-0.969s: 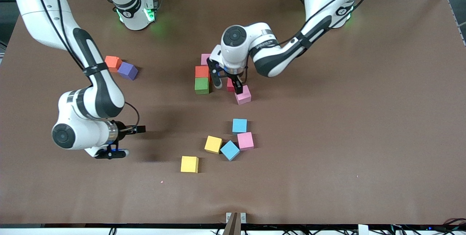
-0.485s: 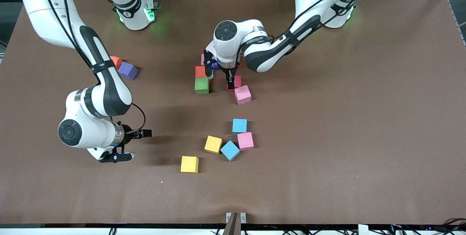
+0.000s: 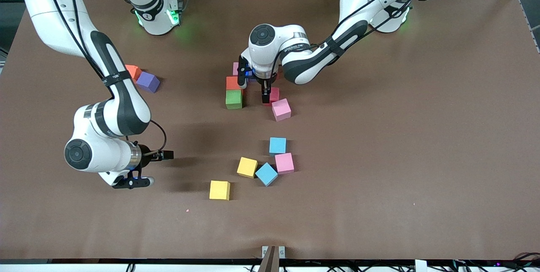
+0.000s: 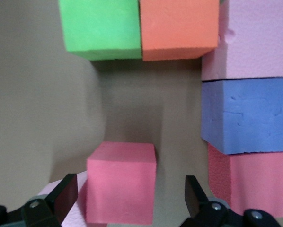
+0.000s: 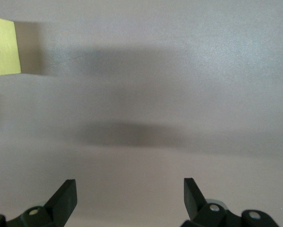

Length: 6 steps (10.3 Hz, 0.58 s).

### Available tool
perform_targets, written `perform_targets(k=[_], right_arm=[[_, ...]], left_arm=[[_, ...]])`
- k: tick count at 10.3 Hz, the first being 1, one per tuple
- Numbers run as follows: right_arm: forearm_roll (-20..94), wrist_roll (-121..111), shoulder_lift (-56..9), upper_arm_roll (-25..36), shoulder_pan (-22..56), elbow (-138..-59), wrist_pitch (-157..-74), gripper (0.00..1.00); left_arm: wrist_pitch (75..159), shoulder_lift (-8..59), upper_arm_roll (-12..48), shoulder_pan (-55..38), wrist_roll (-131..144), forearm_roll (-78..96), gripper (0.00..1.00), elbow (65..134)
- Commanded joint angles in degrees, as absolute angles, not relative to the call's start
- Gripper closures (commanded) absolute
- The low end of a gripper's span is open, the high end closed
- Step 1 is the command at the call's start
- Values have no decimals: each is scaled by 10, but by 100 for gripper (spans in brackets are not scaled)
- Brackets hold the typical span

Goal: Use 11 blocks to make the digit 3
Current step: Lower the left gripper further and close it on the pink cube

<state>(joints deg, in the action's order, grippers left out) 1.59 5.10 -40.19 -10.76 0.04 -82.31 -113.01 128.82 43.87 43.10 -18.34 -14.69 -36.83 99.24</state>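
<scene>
Hanging open over the started cluster mid-bench, the left claw point(image 3: 253, 90) straddles a red block point(image 4: 121, 182). Its wrist view alone shows a purple block point(image 4: 246, 114) hidden under the arm. Right claw point(image 3: 152, 167) waits open near the yellow block point(image 3: 220, 190).

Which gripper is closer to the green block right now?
Left. The open left gripper hangs right beside the green block, over the red block; the open right gripper hovers over bare table toward the right arm's end.

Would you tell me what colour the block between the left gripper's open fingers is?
Red block; the left wrist view shows it best.
</scene>
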Motion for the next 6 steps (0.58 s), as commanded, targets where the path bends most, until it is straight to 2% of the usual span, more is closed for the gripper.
perform_targets(k=[1, 6], right_arm=[[27, 43, -402, -111, -3, -824, -1129, 0], [26, 44, -402, -111, -2, -824, -1129, 0]], left_arm=[[1305, 437, 432, -177, -154, -388, 0, 1007], [1306, 436, 424, -175, -175, -389, 0, 1008]])
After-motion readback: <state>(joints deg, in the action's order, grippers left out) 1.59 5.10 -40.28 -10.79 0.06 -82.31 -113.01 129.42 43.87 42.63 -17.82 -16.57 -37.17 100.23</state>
